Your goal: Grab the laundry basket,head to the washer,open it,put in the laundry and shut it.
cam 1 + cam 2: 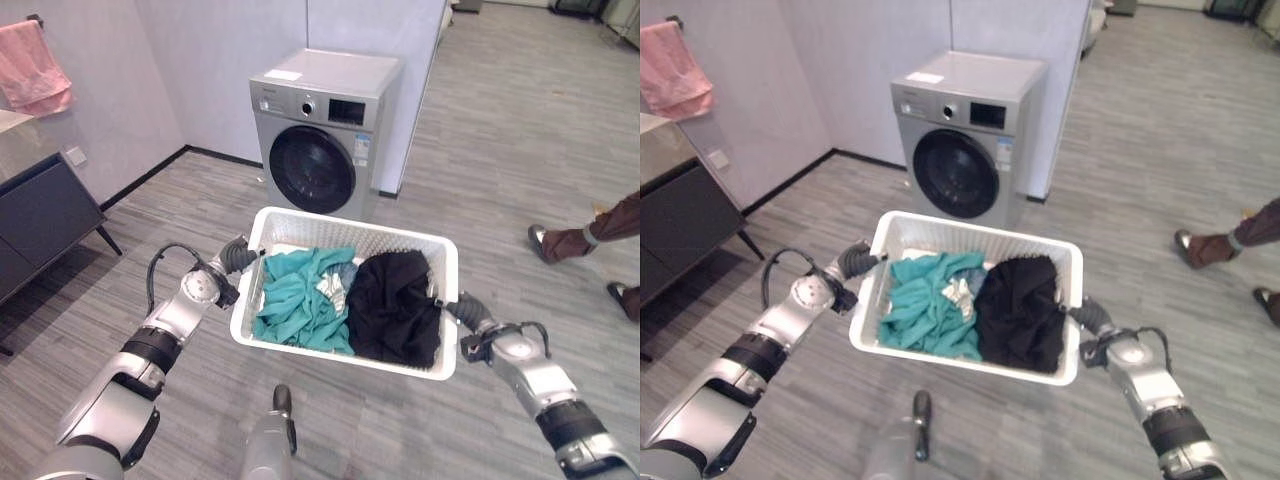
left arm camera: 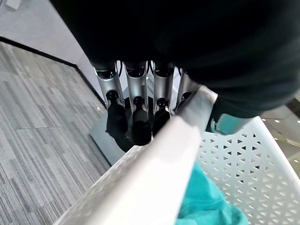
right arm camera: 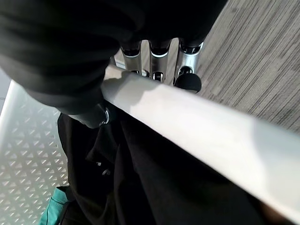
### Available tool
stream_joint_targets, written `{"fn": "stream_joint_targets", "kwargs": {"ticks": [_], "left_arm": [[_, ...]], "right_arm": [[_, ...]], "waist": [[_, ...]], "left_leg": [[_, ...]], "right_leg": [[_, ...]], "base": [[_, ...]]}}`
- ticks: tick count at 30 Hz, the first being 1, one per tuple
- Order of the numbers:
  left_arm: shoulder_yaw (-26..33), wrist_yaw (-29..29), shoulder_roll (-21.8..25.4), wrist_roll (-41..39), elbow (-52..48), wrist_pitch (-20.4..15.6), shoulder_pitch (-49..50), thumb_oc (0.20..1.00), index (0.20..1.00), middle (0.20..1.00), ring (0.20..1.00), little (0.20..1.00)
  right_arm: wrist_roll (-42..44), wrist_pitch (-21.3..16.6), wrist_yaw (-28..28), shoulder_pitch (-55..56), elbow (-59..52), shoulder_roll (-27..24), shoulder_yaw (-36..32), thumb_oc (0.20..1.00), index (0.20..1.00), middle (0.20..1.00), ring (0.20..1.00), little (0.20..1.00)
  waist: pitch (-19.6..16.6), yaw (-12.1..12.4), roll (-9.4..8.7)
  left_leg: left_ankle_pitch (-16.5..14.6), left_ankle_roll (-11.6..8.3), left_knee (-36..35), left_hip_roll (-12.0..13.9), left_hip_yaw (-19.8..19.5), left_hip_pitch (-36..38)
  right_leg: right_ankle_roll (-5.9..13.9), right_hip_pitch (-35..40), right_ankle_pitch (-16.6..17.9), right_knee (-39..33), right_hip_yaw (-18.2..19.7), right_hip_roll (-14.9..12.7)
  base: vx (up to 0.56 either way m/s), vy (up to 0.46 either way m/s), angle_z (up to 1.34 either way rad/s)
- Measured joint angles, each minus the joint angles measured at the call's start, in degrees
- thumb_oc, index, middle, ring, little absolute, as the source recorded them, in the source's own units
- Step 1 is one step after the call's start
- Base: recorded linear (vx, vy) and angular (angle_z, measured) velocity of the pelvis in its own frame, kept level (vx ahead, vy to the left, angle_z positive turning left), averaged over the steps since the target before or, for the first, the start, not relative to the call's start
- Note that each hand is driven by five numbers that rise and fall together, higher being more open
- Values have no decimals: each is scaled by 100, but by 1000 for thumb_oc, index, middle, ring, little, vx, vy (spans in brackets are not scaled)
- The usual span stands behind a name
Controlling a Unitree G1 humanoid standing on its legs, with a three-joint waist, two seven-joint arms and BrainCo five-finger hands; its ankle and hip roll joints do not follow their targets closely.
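I carry a white perforated laundry basket [image 1: 362, 238] in front of me, above the floor. It holds a teal garment [image 1: 300, 300] on its left and a black garment [image 1: 395, 305] on its right. My left hand [image 1: 238, 258] grips the basket's left rim; in the left wrist view its fingers [image 2: 133, 117] run down outside the rim [image 2: 154, 173]. My right hand [image 1: 462, 310] grips the right rim, with fingers [image 3: 187, 79] outside and the thumb [image 3: 96, 115] inside against the black cloth. The silver washer [image 1: 320, 130] stands ahead by the wall, its round dark door [image 1: 312, 168] closed.
A dark cabinet [image 1: 40, 215] stands along the left wall under a hanging pink towel [image 1: 35, 65]. A person's legs and shoes [image 1: 590, 240] are at the right edge. Grey plank floor lies between the basket and the washer.
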Motion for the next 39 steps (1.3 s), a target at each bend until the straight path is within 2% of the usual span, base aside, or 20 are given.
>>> {"fn": "stream_joint_targets", "kwargs": {"ticks": [4, 5, 7, 10, 11, 13, 15, 16, 19, 20, 24, 27, 29, 30, 31, 32, 34, 35, 36, 39], "left_arm": [[-12, -2, 33, -9, 2, 25, 127, 200, 200, 200, 200, 200], [-11, 0, 63, -9, 3, 57, 137, 200, 200, 200, 200, 200], [-20, 7, 88, -9, -36, 74, 153, 200, 200, 200, 200, 200], [-27, 19, 322, -7, -154, 23, 86, 200, 200, 200, 200, 200], [-26, 40, 396, -7, -189, 19, 59, 200, 200, 200, 200, 200], [-7, 57, 459, -9, -286, -22, -54, 200, 200, 200, 200, 200], [15, 58, 527, -13, -294, -13, -62, 200, 200, 200, 200, 200], [11, 37, 548, -14, -312, -13, -57, 200, 200, 200, 200, 200], [46, 17, 467, -150, -282, -23, -48, 200, 200, 200, 200, 200], [34, 7, 385, -152, -227, -11, -28, 200, 200, 200, 200, 200], [-146, 7, 94, -124, -129, -17, -27, 200, 200, 200, 200, 200], [-185, 5, -39, -86, 145, -11, -22, 200, 200, 200, 200, 200], [-190, 7, -50, 28, 159, -33, 8, 200, 200, 200, 200, 200], [-57, 39, -260, 69, 216, -42, 50, 200, 200, 200, 200, 200], [-62, 62, -446, 81, 226, -13, 119, 200, 200, 200, 200, 200], [-66, 63, -426, 80, 78, -40, 159, 200, 200, 200, 200, 200], [-63, 60, -245, 77, -137, -36, 156, 200, 200, 200, 200, 200], [-36, 59, -230, 75, -156, -46, 119, 200, 200, 200, 200, 200], [-28, 75, -222, 72, -175, -35, 146, 200, 200, 200, 200, 200], [-5, 51, -119, 57, -308, -27, 185, 200, 200, 200, 200, 200]], "right_arm": [[-10, 1, 56, -30, 217, 117, 106, 200, 200, 200, 200, 200], [-14, 3, 43, -37, 221, 190, 103, 200, 200, 200, 200, 200], [-17, 3, 26, -25, 172, 204, 38, 200, 200, 200, 200, 200], [-23, 1, 11, -56, 176, 449, 3, 200, 200, 200, 200, 200], [-27, 0, 2, -79, 193, 561, -58, 200, 200, 200, 200, 200], [-40, -19, -11, -118, 238, 605, -40, 200, 200, 200, 200, 200], [-48, -23, -4, -173, 257, 661, -35, 200, 200, 200, 200, 200], [-55, -23, 3, -155, 258, 660, -6, 200, 200, 200, 200, 200], [-49, -69, 53, -93, 241, 562, 27, 200, 200, 200, 200, 200], [-48, -82, 68, -32, 211, 496, 4, 200, 200, 200, 200, 200], [-34, -82, 122, 326, 256, 479, -235, 200, 200, 200, 200, 200], [-27, -79, 139, 389, 280, 485, -251, 200, 200, 200, 200, 200], [-27, -79, 160, 425, 290, 480, -246, 200, 200, 200, 200, 200], [-24, -111, 190, 377, 409, 429, -318, 200, 200, 200, 200, 200], [-29, -87, 132, 385, 492, 359, -344, 200, 200, 200, 200, 200], [-21, -118, 140, 364, 477, 251, -441, 200, 200, 200, 200, 200], [-16, -127, 154, 307, 364, 215, -444, 200, 200, 200, 200, 200], [-12, -257, 169, 285, 368, 181, -442, 200, 200, 200, 200, 200], [-15, -270, 149, 243, 347, 159, -450, 200, 200, 200, 200, 200], [-13, -261, 112, 243, 245, 155, -449, 200, 200, 200, 200, 200]], "waist": [[15, 371, -83], [26, 386, -218], [-6, 376, -301], [-105, 359, -472], [-132, 322, -514], [-142, 230, -394], [-88, 234, -299], [-73, 159, -168], [-73, -233, 14], [-84, -300, -31], [-79, -668, -49], [-72, -693, -38], [-162, -619, -344], [-171, -615, -205], [-274, -537, -18], [-311, -484, 48], [-255, -461, -62], [-234, -447, -86], [-219, -393, -111], [-56, -345, -418]], "left_leg": [[-111, 310, 82, -85, -55, 578], [346, 518, 213, -234, 59, 625], [458, 649, 481, -446, 120, 737], [115, 1149, 409, -773, 466, 1500], [94, 1132, 453, -880, 535, 1632], [-441, 1636, 654, -1034, 515, 1969], [-535, 1624, 586, -1070, 538, 2233], [-460, 1473, 505, -1039, 480, 2423], [-606, 1166, 149, -1009, -267, 2830], [-774, 900, 61, -1047, -349, 2945], [-950, 892, -47, -1255, -877, 3492], [-953, 888, -34, -1293, -776, 3917], [-1254, 416, 507, -1636, -691, 4240], [-1364, 248, 923, -1572, -715, 4174], [-1394, 117, 1346, -1470, -766, 4101], [-1605, 186, 2188, -1176, -523, 3685], [-1660, 186, 3134, -721, -525, 3128], [-1389, -70, 3751, -585, -713, 2691], [-1273, -32, 4635, -553, -678, 2321], [-1436, 220, 4922, -197, -183, 1569]], "right_leg": [[311, 742, -699, 97, 442, -127], [409, 841, -858, 238, 506, -312], [581, 752, -816, 848, 524, -540], [1288, -578, -131, 4434, 647, -1129], [1441, -978, 159, 5283, 670, -1308], [1404, -1771, 338, 6224, 612, -1604], [1163, -2296, 16, 6643, 278, -1921], [1001, -2613, -173, 6398, -55, -1998], [991, -3259, -390, 4153, -165, -1251], [937, -3318, -182, 2618, -192, -1006], [811, -3392, 881, 518, 390, -746], [529, -3316, 1222, 384, 203, -742], [-466, -2808, 1904, 281, 354, -861], [-182, -2700, 2137, 366, 374, -864], [-281, -2645, 1982, 428, 320, -764], [-81, -2236, 1828, 174, 281, -664], [-8, -1928, 1707, 10, 232, -485], [-113, -1943, 1520, 148, 231, -383], [-123, -1893, 1405, 217, 324, -332], [-152, -1494, 1299, -50, 492, -419]], "base": [[501, 152, -45], [440, 170, -35], [583, 279, -23], [413, 274, -31], [237, 215, -10], [389, 265, -10], [389, 69, -16], [541, -49, 41], [405, -154, 77], [292, -129, 68], [438, -208, 112], [196, -138, 66], [437, -383, 51], [335, -299, 26], [144, -177, 32], [280, -377, 31], [170, -277, 16], [48, -141, -19], [84, -181, -22], [123, -38, -26]]}}
